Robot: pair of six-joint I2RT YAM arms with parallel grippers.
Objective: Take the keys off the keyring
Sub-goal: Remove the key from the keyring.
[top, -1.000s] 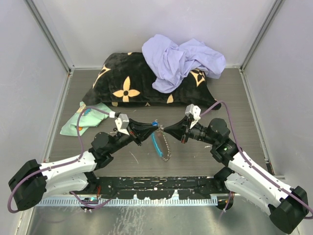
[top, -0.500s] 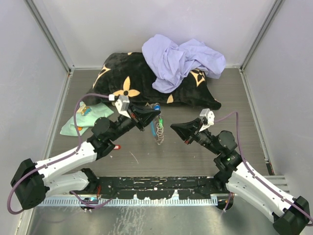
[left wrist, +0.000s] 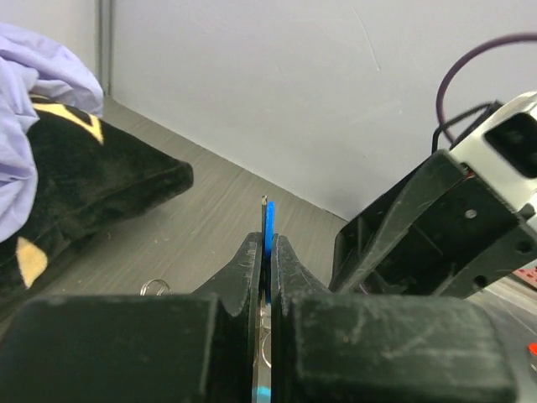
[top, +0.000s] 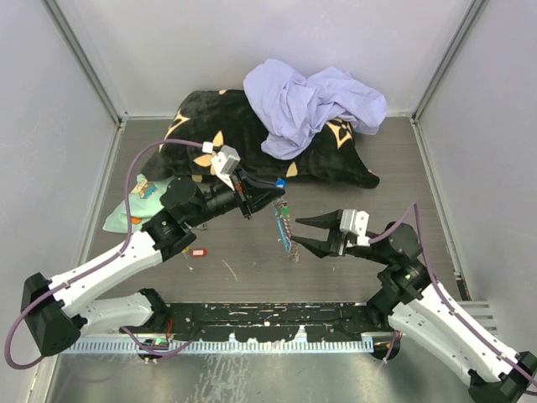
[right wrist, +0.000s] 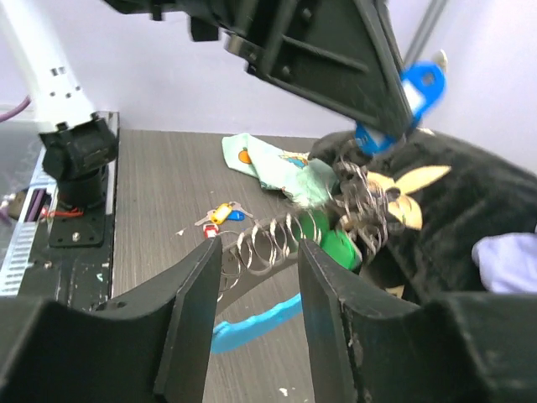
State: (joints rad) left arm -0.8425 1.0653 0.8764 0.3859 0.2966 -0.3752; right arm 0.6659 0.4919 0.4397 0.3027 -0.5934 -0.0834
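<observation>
My left gripper [top: 279, 190] [left wrist: 268, 248] is shut on a blue key tag [top: 290, 179] [left wrist: 268, 220] and holds it above the table. The keyring [top: 284, 228] [right wrist: 277, 239], a chain of silver rings, hangs from that tag. A green-tagged key [right wrist: 340, 245] is on the chain, and the light-blue crescent [right wrist: 252, 323] dangles at its lower end. My right gripper [top: 307, 232] [right wrist: 260, 264] is open just right of the chain, with some rings showing between its fingers [right wrist: 197, 311], not touching. Loose keys [top: 197, 252] [right wrist: 221, 216] with yellow, blue and red tags lie on the table at the left.
A black pillow with gold flowers [top: 220, 138] lies at the back, with a lavender cloth [top: 310, 99] heaped on it. A mint-green cloth [top: 148, 204] [right wrist: 281, 164] lies at the left. Grey walls close in the table on three sides.
My right gripper has let go, opened and risen a little. My left gripper has carried the keyring up and to the right. The chain now hangs from the left gripper alone.
</observation>
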